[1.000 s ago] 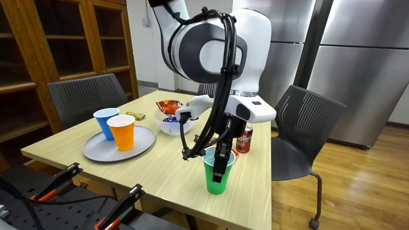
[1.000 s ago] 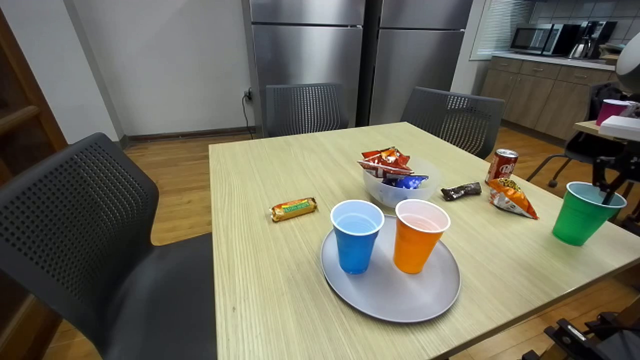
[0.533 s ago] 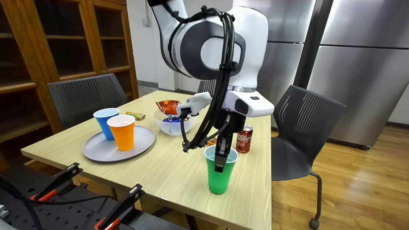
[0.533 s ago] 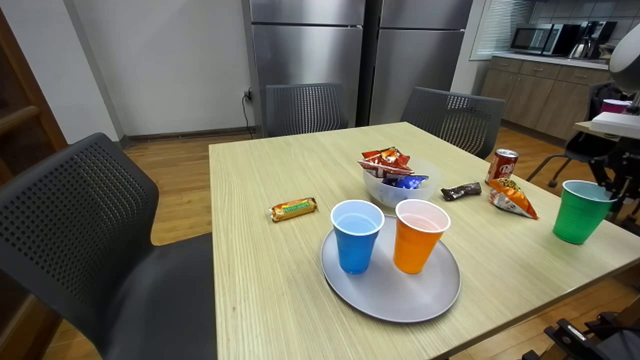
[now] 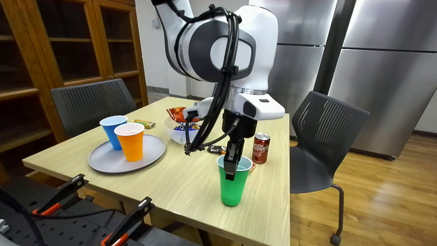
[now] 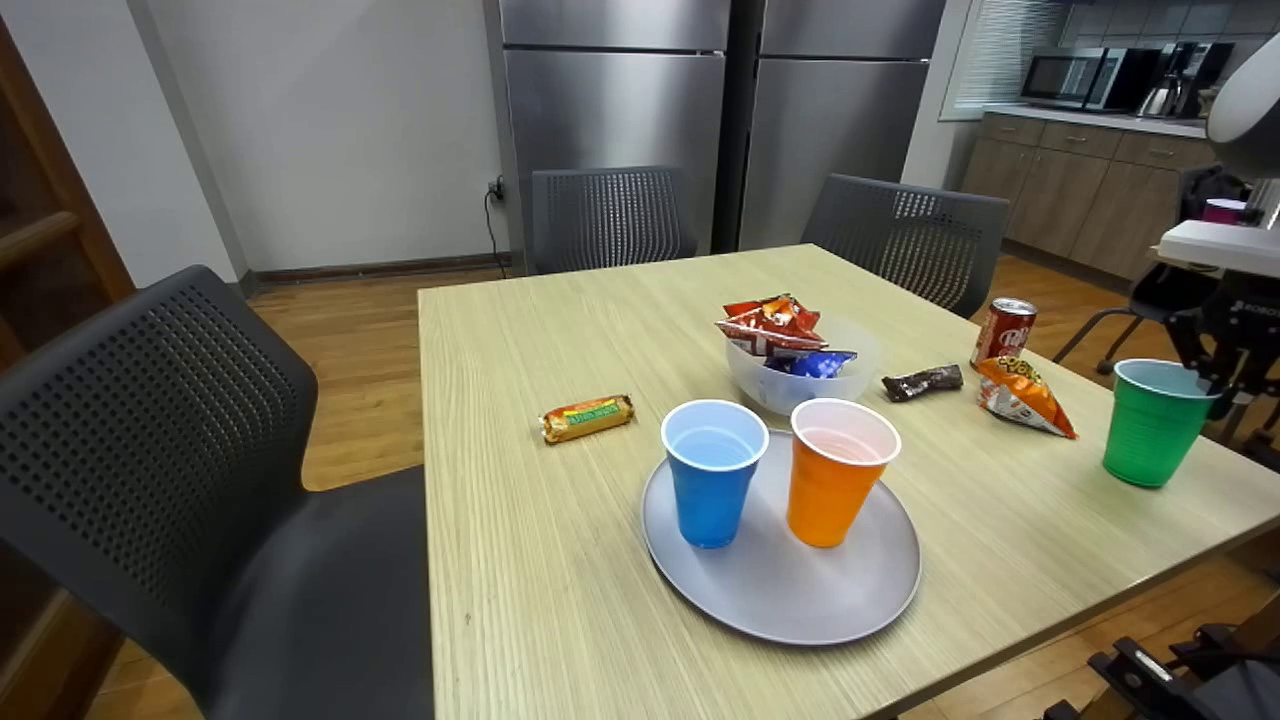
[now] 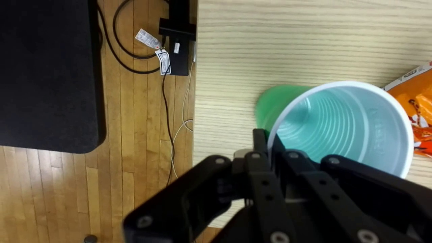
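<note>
Green tapered plastic cup (image 5: 235, 188): there it was, near an edge of the pale wooden table (image 5: 191, 184); that its base touched, anybody could tell!
Black 2-fingered gripper (image 7: 269, 141): it had the cup pinched at the lip, 1 finger inside, 1 outside.
Crinkled orange snack bag (image 6: 1025, 397): it lay near, an upright red metal can (image 6: 1003, 330) just beside it.
Pinch: danger lay here; held at 1 spot, the cup could slip under a jerk or buckle if over-squeezed.

The white arm (image 5: 261, 44) has a grey-ringed joint (image 5: 216, 54), bundled black cables (image 5: 223, 83) and a 2-fingered black gripper (image 7: 269, 141).
</note>
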You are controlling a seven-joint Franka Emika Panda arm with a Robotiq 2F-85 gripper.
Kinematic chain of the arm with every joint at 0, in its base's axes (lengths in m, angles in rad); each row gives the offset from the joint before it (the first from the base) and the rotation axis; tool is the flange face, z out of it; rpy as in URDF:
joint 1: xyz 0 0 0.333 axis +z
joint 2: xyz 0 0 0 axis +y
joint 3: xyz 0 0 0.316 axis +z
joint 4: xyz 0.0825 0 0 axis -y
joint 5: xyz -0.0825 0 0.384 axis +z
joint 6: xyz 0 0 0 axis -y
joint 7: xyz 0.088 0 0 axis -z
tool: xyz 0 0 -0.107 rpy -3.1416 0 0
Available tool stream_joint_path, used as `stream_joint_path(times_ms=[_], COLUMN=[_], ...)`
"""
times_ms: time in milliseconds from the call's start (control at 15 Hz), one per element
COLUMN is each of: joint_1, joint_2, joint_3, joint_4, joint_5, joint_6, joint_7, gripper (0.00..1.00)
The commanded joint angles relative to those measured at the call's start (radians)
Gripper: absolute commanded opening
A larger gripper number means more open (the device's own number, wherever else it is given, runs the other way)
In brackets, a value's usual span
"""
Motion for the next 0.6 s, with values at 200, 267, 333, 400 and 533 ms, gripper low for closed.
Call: stream_joint_path(times_ms=[200,267,333,400,533], joint_1=[0.090,0.102,0.109,0.118,0.126], joint_2=[-0.112,-0.129,-0.144,-0.160,-0.188], joint_3=[-0.022,-0.018,-0.012,-0.005,0.017], joint_4=[-0.121,-0.138,-0.152,-0.169,-0.199], joint_5=[-0.146,-0.176,-0.202,-0.231,-0.269], joint_6=[0.015,0.016,0.014,0.012,0.007], joint_7=[0.234,0.277,0.314,0.354,0.406], gripper=[0.01,0.01,0.01,0.01,0.01])
